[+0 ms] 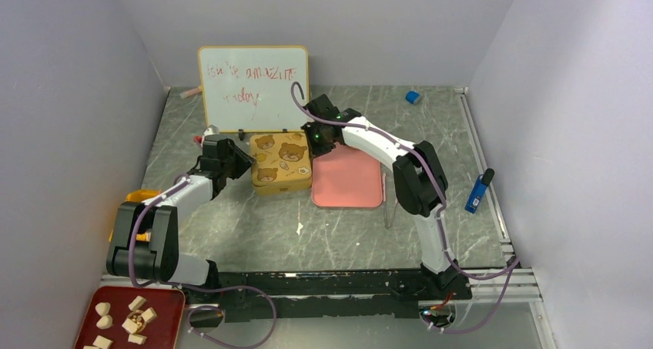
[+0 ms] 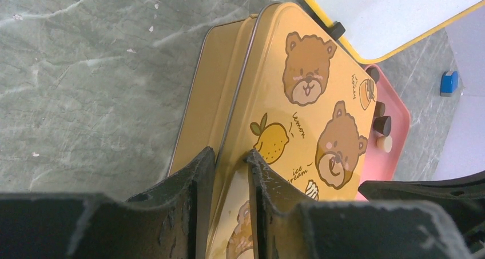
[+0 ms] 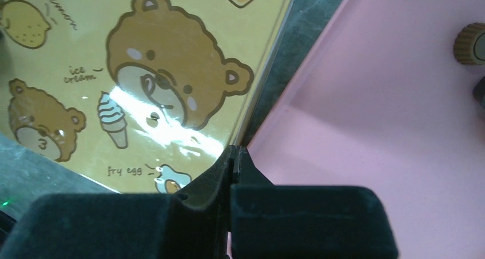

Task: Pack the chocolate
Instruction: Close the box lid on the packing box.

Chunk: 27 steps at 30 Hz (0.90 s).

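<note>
A yellow tin (image 1: 281,162) printed with bears and a lemon stands mid-table, its lid (image 2: 269,59) on. My left gripper (image 2: 229,153) pinches the lid's left edge, one finger on the side wall and the other on top. Right of the tin lies a pink tray (image 1: 348,179). A few small chocolate pieces (image 2: 382,124), dark and tan, sit at the tray's far end. One brown piece (image 3: 470,43) shows in the right wrist view. My right gripper (image 3: 233,150) is shut and empty, its tips at the tin's right edge, by the tray's rim (image 3: 297,93).
A whiteboard (image 1: 254,87) leans behind the tin. A red tray (image 1: 115,303) with pale beige blocks (image 1: 138,318) sits at the near left corner. A small blue block (image 1: 413,97) lies far right, a blue tool (image 1: 477,192) stands by the right rail, and an orange object (image 1: 138,197) is beside the left arm.
</note>
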### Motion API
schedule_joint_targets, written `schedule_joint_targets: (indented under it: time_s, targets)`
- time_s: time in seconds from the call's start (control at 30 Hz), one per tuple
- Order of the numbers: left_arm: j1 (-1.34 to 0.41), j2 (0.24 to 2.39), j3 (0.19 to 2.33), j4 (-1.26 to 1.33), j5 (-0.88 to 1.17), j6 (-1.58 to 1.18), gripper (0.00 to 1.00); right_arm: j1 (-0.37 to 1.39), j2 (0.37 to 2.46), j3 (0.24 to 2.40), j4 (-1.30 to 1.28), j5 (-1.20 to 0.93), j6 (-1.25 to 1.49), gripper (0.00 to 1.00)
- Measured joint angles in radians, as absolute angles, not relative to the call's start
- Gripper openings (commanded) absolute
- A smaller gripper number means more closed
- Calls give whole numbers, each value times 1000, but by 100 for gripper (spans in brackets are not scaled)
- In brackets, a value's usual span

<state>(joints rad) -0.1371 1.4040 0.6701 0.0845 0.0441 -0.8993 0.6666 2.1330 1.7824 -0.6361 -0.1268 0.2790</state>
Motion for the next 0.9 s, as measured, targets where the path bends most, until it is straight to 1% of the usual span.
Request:
schedule_joint_targets:
  time_s: [0.63, 0.9]
  targets:
    - [-155, 1399, 701, 82, 89, -912, 33, 709, 2092, 1766, -620, -134, 279, 0]
    - [-155, 1380, 713, 62, 72, -911, 35, 707, 2050, 1766, -617, -73, 276, 0]
